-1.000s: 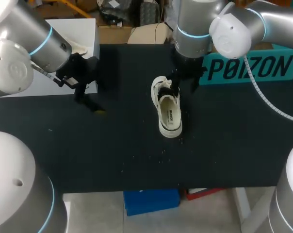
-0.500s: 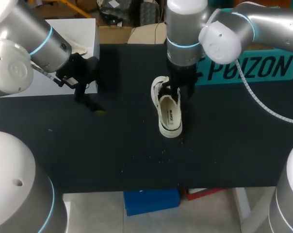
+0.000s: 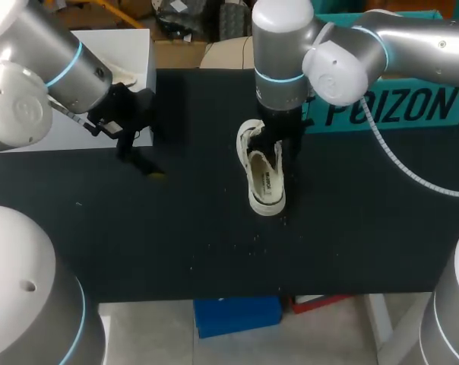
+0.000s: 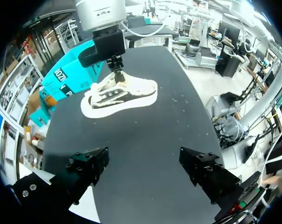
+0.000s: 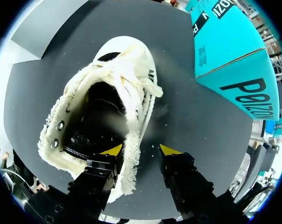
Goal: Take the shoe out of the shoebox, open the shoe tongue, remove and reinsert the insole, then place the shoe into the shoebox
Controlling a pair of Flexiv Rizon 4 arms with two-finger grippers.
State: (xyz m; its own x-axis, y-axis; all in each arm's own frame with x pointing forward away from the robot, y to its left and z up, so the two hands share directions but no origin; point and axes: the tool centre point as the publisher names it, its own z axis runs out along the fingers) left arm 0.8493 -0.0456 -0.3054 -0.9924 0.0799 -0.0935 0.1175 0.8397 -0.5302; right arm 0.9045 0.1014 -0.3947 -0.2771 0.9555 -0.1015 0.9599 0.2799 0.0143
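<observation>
The shoe (image 5: 101, 107) is out of its box and lies directly under the right gripper (image 5: 140, 150), on the dark table (image 3: 176, 228). The teal shoebox (image 5: 229, 60) is off to one side of that gripper, well apart from the shoe. The right gripper is released. One yellow-tipped finger reaches down inside the fleece-lined mouth of the shoe, and the other hangs outside the side wall, with a strip of bare table showing between it and the fleece. The wall sits between the fingers near the eyelets but is not pinched. The left gripper (image 4: 145, 170) is also released, with its fingers spread wide over bare table and nothing between them; the shoe is well ahead of it. The step in hand looks like work at the mouth of the shoe, but whether it is grasping the side wall, opening the tongue or reaching for the insole cannot be told. The insole can be seen lying inside the shoe. The next move probably calls for the inner finger to go lower and for the pair to close on whatever is to be gripped there. The shoe may need steadying by the other arm, since it is light and could lift or slide.
</observation>
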